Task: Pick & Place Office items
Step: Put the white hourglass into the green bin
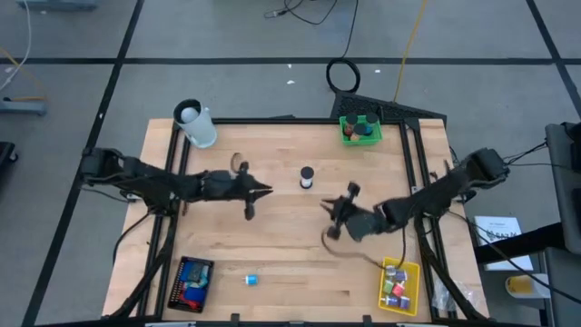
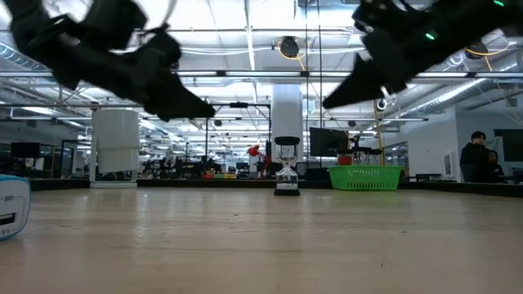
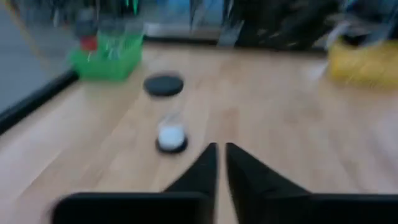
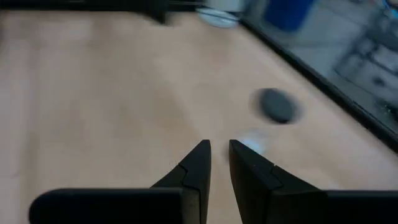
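Standing near the middle of the wooden bench (image 1: 272, 245), toward its far edge, the small hourglass-like piece with dark round ends (image 1: 307, 177) looks light, rigid and easy to topple; its narrow waist seems the safest hold. Just short of it hangs the left gripper (image 1: 263, 191), fingers nearly together and holding nothing. Nearer the right edge, the right gripper (image 1: 334, 211) is equally narrow and empty. A small blue block (image 1: 251, 280) lies by the near edge.
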`<action>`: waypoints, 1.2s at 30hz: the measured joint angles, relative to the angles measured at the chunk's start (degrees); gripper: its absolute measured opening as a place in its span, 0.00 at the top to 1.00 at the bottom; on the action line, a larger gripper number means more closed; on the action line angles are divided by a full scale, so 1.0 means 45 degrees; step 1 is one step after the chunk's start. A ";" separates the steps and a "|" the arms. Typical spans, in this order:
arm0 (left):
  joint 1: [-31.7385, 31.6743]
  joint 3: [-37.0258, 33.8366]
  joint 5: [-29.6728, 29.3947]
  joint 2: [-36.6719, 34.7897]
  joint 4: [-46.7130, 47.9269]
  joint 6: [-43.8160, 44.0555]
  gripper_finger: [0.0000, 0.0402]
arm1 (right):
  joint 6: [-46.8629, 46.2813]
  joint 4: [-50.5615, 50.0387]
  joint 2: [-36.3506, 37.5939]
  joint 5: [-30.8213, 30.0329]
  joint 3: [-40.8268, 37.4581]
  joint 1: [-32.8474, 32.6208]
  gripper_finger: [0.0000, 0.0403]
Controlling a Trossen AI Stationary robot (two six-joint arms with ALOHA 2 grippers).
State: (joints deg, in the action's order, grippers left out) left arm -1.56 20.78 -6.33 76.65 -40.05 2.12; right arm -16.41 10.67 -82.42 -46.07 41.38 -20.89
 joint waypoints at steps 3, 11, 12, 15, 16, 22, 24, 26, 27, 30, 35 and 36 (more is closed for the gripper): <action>-0.0024 -0.1773 0.0403 -0.0003 -0.3992 0.0076 0.97 | -0.0977 -0.2576 0.1092 0.1033 0.1046 0.1316 0.88; -0.0024 -0.3290 -0.0097 -0.0003 -0.6849 -0.0155 0.91 | -0.2865 -0.8426 0.0331 0.4575 0.4567 0.4602 0.85; -0.0024 -0.3296 -0.0155 0.0000 -0.6755 -0.0161 0.91 | -0.3034 -0.9159 0.0005 0.4752 0.5010 0.4787 0.83; -0.0024 -0.3299 -0.0210 0.0070 -0.6601 -0.0114 0.92 | -0.3060 -1.0489 -0.0918 0.5351 0.6369 0.5146 0.75; -0.0024 -0.3299 -0.0268 0.0070 -0.6495 -0.0108 0.92 | -0.2904 -1.0713 -0.1154 0.5628 0.6739 0.5232 0.72; -0.0024 -0.3299 -0.0282 0.0080 -0.6068 -0.0021 0.95 | -0.2466 -1.1128 -0.2281 0.6281 0.7811 0.5370 0.49; -0.0024 -0.3299 -0.0285 0.0080 -0.5948 -0.0018 0.96 | -0.2450 -1.1028 -0.2433 0.6262 0.7874 0.5425 0.42; -0.0024 -0.3299 -0.0287 0.0080 -0.5891 -0.0021 0.98 | -0.2439 -1.0786 -0.2629 0.6280 0.7889 0.5536 0.34; -0.0024 -0.3299 -0.0287 0.0080 -0.5896 -0.0021 0.98 | -0.2437 -1.0742 -0.2769 0.6291 0.7889 0.5591 0.31; -0.0024 -0.3299 -0.0292 0.0080 -0.5896 -0.0007 0.99 | -0.2288 -1.0321 -0.3134 0.6282 0.7879 0.5769 0.21; -0.0024 -0.3299 -0.0296 0.0080 -0.5891 0.0005 0.94 | -0.1738 -0.9171 -0.3369 0.6291 0.7891 0.5963 0.12; -0.0024 -0.3299 -0.0296 0.0080 -0.5890 0.0009 0.94 | -0.1658 -0.8988 -0.3467 0.6296 0.7891 0.5977 0.11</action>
State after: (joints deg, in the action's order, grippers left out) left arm -1.67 5.93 -7.66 77.01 -66.56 2.16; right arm -23.87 -29.78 -98.02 -17.74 76.89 6.01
